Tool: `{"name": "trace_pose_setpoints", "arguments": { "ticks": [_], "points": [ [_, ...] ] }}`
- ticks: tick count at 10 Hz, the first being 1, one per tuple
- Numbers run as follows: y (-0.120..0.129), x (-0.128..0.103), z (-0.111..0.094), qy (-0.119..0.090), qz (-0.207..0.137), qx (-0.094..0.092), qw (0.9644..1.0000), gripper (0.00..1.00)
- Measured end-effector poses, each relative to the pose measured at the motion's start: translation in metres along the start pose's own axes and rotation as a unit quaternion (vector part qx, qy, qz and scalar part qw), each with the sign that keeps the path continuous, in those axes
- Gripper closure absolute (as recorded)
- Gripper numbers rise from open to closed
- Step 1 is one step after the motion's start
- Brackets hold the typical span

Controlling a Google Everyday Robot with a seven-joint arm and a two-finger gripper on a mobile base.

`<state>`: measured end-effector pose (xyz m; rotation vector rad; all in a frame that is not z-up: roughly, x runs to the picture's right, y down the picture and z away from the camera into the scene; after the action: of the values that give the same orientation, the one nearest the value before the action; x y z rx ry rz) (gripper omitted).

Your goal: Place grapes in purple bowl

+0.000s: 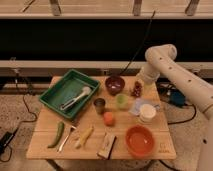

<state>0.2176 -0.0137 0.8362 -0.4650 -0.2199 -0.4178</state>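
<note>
While white arm's gripper [142,81] hangs just above small bumpy dark red-purple grapes [136,91] on wooden table [90,120], reach-to-grasp step judged in hand. Gripper state: cannot tell. Grapes lie just beside round maroon-purple bowl [115,85], outside it. Next move likely needs: descend, clasp cluster, lift, short carry over bowl.

We observe one white arm [187,87] entering at the right edge of the view and running up and to the left as a long, thick link. It ends in a rounded elbow joint [161,54], the highest point of the arm. From there a short segment turns down and leftward. The gripper [141,82] sits at its lower end, pointing down, right of centre.
</note>
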Motion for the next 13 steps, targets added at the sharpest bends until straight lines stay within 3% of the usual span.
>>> {"name": "trace_pose_setpoints", "arguments": {
  "ticks": [3, 7, 11, 13],
  "points": [
    [-0.013, 0.003, 0.037, 0.001, -0.046, 0.012, 0.9989, 0.35],
    [-0.001, 0.007, 0.105, 0.017, -0.067, -0.004, 0.9976, 0.35],
    [-0.006, 0.012, 0.136, 0.041, -0.085, -0.020, 0.9954, 0.35],
    [-0.017, 0.020, 0.142, 0.058, -0.093, -0.021, 0.9937, 0.35]
  ]
}}
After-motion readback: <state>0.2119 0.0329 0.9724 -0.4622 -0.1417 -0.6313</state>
